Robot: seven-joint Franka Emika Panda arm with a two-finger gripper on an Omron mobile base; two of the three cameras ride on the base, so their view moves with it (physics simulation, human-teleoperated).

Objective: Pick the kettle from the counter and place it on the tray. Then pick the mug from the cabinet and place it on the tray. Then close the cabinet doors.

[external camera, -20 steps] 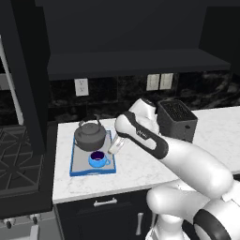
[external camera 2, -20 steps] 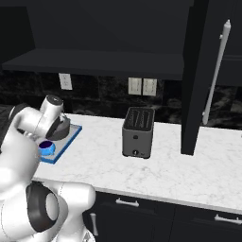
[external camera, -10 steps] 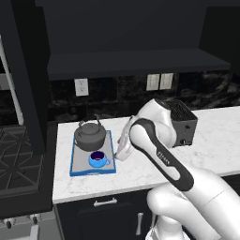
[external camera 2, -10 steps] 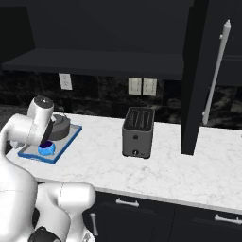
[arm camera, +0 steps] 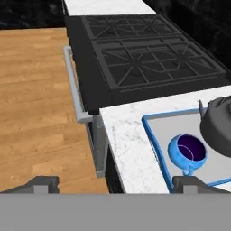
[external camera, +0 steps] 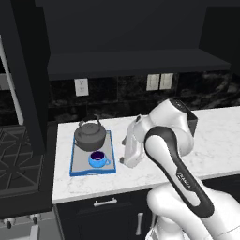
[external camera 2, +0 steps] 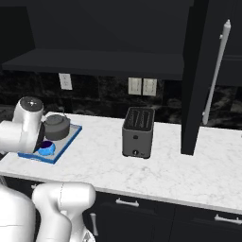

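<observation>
Kettle (external camera: 91, 136) and mug (external camera: 97, 159) both on the tray (external camera: 76, 161), kettle at the back, mug just in front of it toward the worktop's front edge. Tray flat on the white veined worktop (external camera: 220, 140) near its left end, close beside the stove (external camera: 18, 154). Mug upright, dark inside, small handle pointing to the right in the left base view. Seen from the hand view: mug (arm camera: 187, 152) sitting on the grey tray floor, kettle (arm camera: 219, 124) just beyond it, blue rim (arm camera: 151, 135) running along the worktop edge, stove grates (arm camera: 144, 54) and wooden floor (arm camera: 36, 113) past that.

Pincer (arm camera: 115, 182) spread wide, nothing between its 2 fingertips (arm camera: 43, 182), 1 tip at each side of the hand view's lower edge. Hand itself hanging over the worktop just right of the tray, apart from mug and kettle, in the left base view.

Black toaster (external camera 2: 138, 131) standing on the worktop well to the right of the tray. Upper cabinet (external camera 2: 108, 64) with its dark shelf exposed; right door (external camera 2: 208, 71) swung open, with a long silver bar handle (external camera 2: 216, 71); left door (external camera: 28, 70) likewise swung out at the left of the left base view. 2 wall outlets (external camera 2: 142, 86) on the dark backsplash behind the toaster.
</observation>
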